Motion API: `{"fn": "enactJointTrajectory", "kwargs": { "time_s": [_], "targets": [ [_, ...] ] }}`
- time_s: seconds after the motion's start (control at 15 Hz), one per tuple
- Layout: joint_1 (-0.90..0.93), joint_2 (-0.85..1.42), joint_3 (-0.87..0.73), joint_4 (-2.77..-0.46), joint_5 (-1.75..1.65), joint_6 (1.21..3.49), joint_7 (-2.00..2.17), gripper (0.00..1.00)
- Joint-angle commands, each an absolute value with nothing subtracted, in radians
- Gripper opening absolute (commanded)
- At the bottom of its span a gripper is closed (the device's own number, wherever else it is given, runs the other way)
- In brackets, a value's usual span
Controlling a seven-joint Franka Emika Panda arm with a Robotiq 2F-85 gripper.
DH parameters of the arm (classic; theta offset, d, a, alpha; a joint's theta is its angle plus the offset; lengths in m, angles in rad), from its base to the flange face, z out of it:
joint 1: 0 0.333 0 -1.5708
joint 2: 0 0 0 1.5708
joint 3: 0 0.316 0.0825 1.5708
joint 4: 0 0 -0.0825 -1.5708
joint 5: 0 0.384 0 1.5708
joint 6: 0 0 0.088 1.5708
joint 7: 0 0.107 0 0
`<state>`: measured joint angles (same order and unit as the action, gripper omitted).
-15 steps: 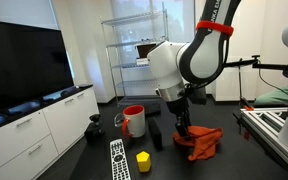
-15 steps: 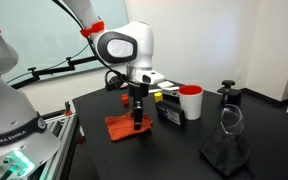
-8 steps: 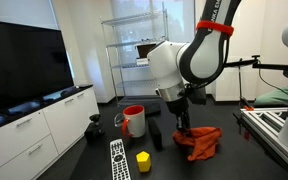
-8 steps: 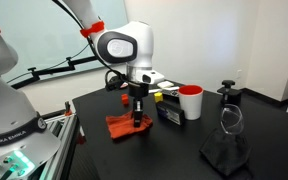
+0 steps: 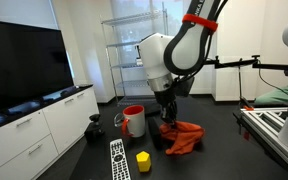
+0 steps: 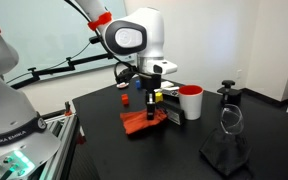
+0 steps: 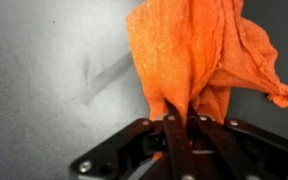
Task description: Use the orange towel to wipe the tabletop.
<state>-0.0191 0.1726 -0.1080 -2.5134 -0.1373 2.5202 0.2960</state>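
The orange towel (image 7: 199, 50) is pinched in my gripper (image 7: 182, 118), whose jaws are shut on a bunched fold of it. The cloth spreads away from the fingers over the dark tabletop (image 7: 44, 70). In both exterior views the towel (image 5: 183, 137) (image 6: 146, 122) trails on the black tabletop (image 5: 224, 155) (image 6: 104, 150) under the gripper (image 5: 168, 122) (image 6: 149, 108), which points straight down. One part of the cloth is lifted at the fingers, the other part drags flat.
A white cup with a red rim (image 5: 133, 121) (image 6: 190, 102) stands close by the towel. A remote control (image 5: 118, 159), a yellow block (image 5: 143, 160) and a black box (image 5: 156, 136) lie near the front. A dark cloth and glass (image 6: 231, 122) sit apart.
The jaws closed on the towel. The arm then shifted sideways toward the cup, dragging the towel along the tabletop.
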Motion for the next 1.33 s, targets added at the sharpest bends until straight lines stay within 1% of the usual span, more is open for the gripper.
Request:
{"fn": "enactJointTrajectory", "kwargs": {
  "time_s": [0.0,0.67,1.27],
  "targets": [
    [-0.042,0.199,-0.120,-2.410,-0.074,2.435,0.316,0.02],
    [-0.059,0.354,-0.178,-2.223,-0.070,2.318,0.383,0.02],
    [-0.024,0.405,-0.197,-2.228,-0.120,2.323,0.432,0.02]
  ]
}}
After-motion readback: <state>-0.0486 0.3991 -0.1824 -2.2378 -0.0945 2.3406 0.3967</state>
